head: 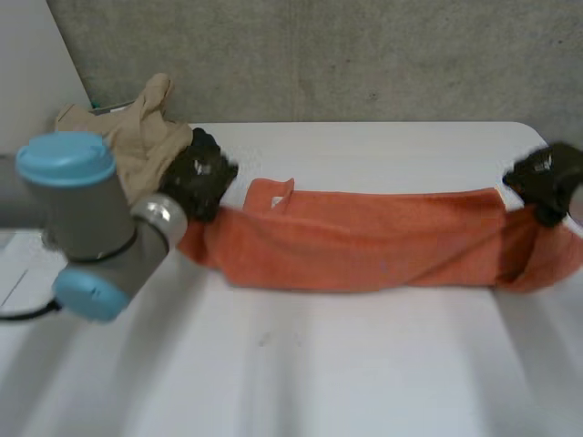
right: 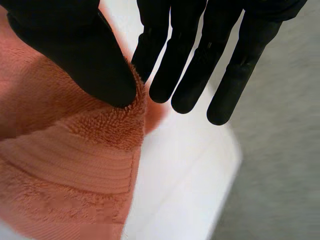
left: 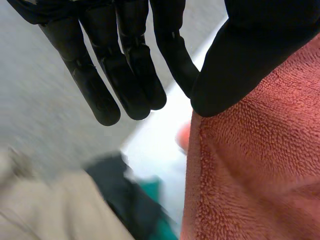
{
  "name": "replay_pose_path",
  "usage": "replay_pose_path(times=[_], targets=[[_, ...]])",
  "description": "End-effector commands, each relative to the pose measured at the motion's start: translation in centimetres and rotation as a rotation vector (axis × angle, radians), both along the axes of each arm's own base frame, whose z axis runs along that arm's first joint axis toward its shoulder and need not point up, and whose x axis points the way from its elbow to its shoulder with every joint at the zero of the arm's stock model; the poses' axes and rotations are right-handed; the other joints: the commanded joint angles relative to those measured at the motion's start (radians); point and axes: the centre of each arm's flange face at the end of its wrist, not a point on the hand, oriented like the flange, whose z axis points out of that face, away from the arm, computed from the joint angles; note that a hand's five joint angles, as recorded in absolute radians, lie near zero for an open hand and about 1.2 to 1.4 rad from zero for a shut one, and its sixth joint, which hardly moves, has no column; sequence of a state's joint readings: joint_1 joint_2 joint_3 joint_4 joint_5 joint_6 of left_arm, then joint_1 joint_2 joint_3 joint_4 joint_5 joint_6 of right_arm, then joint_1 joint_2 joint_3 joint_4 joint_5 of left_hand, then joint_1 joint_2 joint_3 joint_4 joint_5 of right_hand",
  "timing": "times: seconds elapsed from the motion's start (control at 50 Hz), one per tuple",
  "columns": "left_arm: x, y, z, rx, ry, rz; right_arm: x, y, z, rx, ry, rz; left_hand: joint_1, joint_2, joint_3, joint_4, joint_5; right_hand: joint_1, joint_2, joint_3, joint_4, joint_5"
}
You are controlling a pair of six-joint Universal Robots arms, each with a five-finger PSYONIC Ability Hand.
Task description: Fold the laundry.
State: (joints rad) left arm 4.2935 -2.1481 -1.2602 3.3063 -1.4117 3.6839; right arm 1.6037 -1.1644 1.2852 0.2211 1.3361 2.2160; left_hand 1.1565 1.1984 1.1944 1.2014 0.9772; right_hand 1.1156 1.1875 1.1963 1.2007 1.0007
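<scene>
A: In the head view, you are holding the orange towel (head: 364, 241) stretched as a sagging band above the table (head: 291, 373), running from 9 o'clock to 3 o'clock. Your left hand (head: 200, 175) is gripping the 9 o'clock end and your right hand (head: 545, 182) the 3 o'clock end. A heap of beige clothes (head: 137, 137) is sitting at 10 o'clock.

B: The towel is looking doubled lengthwise, so I am judging you to be still spreading it out flat, before folding. You should be holding both ends level and the band taut, so the towel is opening out flat as you are laying it down.

A: In the right wrist view, your thumb (right: 75, 60) is nipping the towel's corner, just by its ribbed band, against the nearest finger. The other fingers (right: 225, 85) are reaching out straight past the table's edge, touching nothing.

B: That pinch is looking shallow. Be moving slowly, or the corner may be slipping free.

A: In the left wrist view the same is happening. The thumb is pressing the hemmed edge against the nearest finger, and the rest are pointing straight.

B: Beyond those fingertips, the beige clothes are lying beside something dark and something teal, both too blurred to name.

A: As for containers, that heap is lying in one, whose rim is showing behind it.
</scene>
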Motion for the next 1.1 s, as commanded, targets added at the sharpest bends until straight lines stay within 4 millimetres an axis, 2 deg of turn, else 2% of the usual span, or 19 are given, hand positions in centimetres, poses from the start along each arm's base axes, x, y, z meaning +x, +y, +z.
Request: replay_pose_path(times=[0.02, 0.04, 0.08, 0.12, 0.16, 0.22, 0.26, 0.3, 0.34, 0.44, 0.46, 0.5, 0.58, 0.62, 0.7, 0.76, 0.84, 1.0, 1.1], targets=[[-1.9, -4.1, 13.0, -0.421, 0.207, 0.045, 2.6, -4.7, 9.7, -0.601, -0.146, 0.01, 0.24, 0.198, 0.202, 0.195, 0.245, 0.281, 0.209, 0.2, 0.196, 0.221], [-1.7, -4.3, 16.1, -0.528, 0.266, 0.068, 2.7, -4.9, 10.7, -0.669, -0.173, 0.014, 0.24, 0.198, 0.202, 0.195, 0.245, 0.281, 0.209, 0.2, 0.196, 0.221], [-1.5, -4.3, 18.8, -0.623, 0.326, 0.091, 2.7, -5.3, 13.4, -0.84, -0.257, 0.024, 0.24, 0.198, 0.202, 0.195, 0.245, 0.281, 0.209, 0.2, 0.196, 0.221], [-1.0, -4.3, 21.0, -0.706, 0.393, 0.123, 2.6, -5.2, 14.6, -0.925, -0.307, 0.037, 0.24, 0.198, 0.202, 0.195, 0.245, 0.281, 0.209, 0.2, 0.196, 0.221], [-0.9, -4.1, 21.8, -0.734, 0.422, 0.132, 2.5, -5.1, 15.6, -0.997, -0.355, 0.053, 0.24, 0.198, 0.202, 0.195, 0.245, 0.281, 0.209, 0.2, 0.196, 0.221], [-0.6, -3.6, 22.2, -0.729, 0.433, 0.14, 2.4, -5.1, 15.4, -0.992, -0.382, 0.058, 0.24, 0.198, 0.202, 0.195, 0.245, 0.281, 0.209, 0.2, 0.196, 0.221], [-0.5, -3.6, 20.9, -0.674, 0.408, 0.14, 2.7, -5.0, 14.5, -0.957, -0.39, 0.065, 0.24, 0.198, 0.202, 0.195, 0.245, 0.281, 0.209, 0.2, 0.196, 0.221], [-0.4, -3.4, 18.0, -0.568, 0.362, 0.141, 2.8, -5.0, 13.4, -0.923, -0.389, 0.062, 0.24, 0.198, 0.202, 0.195, 0.245, 0.281, 0.209, 0.2, 0.196, 0.221], [-0.1, -3.1, 16.6, -0.519, 0.339, 0.144, 2.7, -4.9, 11.2, -0.854, -0.38, 0.058, 0.24, 0.198, 0.202, 0.195, 0.245, 0.281, 0.209, 0.2, 0.196, 0.221], [0.8, -1.1, 9.2, -0.31, 0.228, 0.144, 3.0, -4.0, 6.0, -0.674, -0.358, 0.079, 0.24, 0.198, 0.202, 0.195, 0.245, 0.281, 0.209, 0.2, 0.196, 0.221], [0.9, -0.8, 8.2, -0.284, 0.216, 0.145, 2.9, -3.4, 3.7, -0.585, -0.348, 0.083, 0.24, 0.198, 0.202, 0.195, 0.245, 0.281, 0.209, 0.2, 0.196, 0.221], [1.2, 0.3, 4.9, -0.196, 0.168, 0.144, 3.0, -2.6, 1.7, -0.5, -0.341, 0.089, 0.24, 0.198, 0.202, 0.195, 0.245, 0.281, 0.209, 0.2, 0.196, 0.221], [2.0, 2.5, 0.2, -0.064, 0.096, 0.143, 2.7, -0.3, -3.0, -0.279, -0.319, 0.076, 0.24, 0.198, 0.202, 0.195, 0.245, 0.281, 0.209, 0.2, 0.196, 0.221], [2.2, 3.3, -1.2, -0.022, 0.072, 0.141, 2.5, 1.3, -5.3, -0.148, -0.306, 0.06, 0.24, 0.198, 0.202, 0.195, 0.245, 0.281, 0.209, 0.2, 0.196, 0.221], [2.6, 5.5, -3.8, 0.06, 0.024, 0.126, 1.9, 3.2, -7.5, 0.011, -0.279, 0.035, 0.24, 0.198, 0.202, 0.195, 0.245, 0.281, 0.209, 0.2, 0.196, 0.221], [2.9, 6.4, -4.1, 0.077, 0.015, 0.121, 1.1, 3.5, -7.7, 0.058, -0.273, 0.008, 0.24, 0.198, 0.202, 0.195, 0.245, 0.281, 0.209, 0.2, 0.196, 0.221], [3.1, 6.7, -4.0, 0.075, 0.016, 0.122, 0.0, 3.0, -7.1, 0.083, -0.285, -0.023, 0.24, 0.198, 0.202, 0.195, 0.245, -0.451, -0.523, -0.531, -0.536, -0.51], [3.2, 6.6, -3.4, 0.06, 0.026, 0.128, -1.3, 1.9, -3.3, 0.079, -0.356, -0.058, 0.24, 0.198, 0.202, 0.195, 0.245, -0.502, -0.574, -0.583, -0.587, -0.562], [3.3, 6.6, -3.1, 0.054, 0.031, 0.129, -2.0, 1.8, -1.9, 0.159, -0.365, -0.084, 0.24, 0.198, 0.202, 0.195, 0.245, -0.558, -0.63, -0.638, -0.643, -0.617]])
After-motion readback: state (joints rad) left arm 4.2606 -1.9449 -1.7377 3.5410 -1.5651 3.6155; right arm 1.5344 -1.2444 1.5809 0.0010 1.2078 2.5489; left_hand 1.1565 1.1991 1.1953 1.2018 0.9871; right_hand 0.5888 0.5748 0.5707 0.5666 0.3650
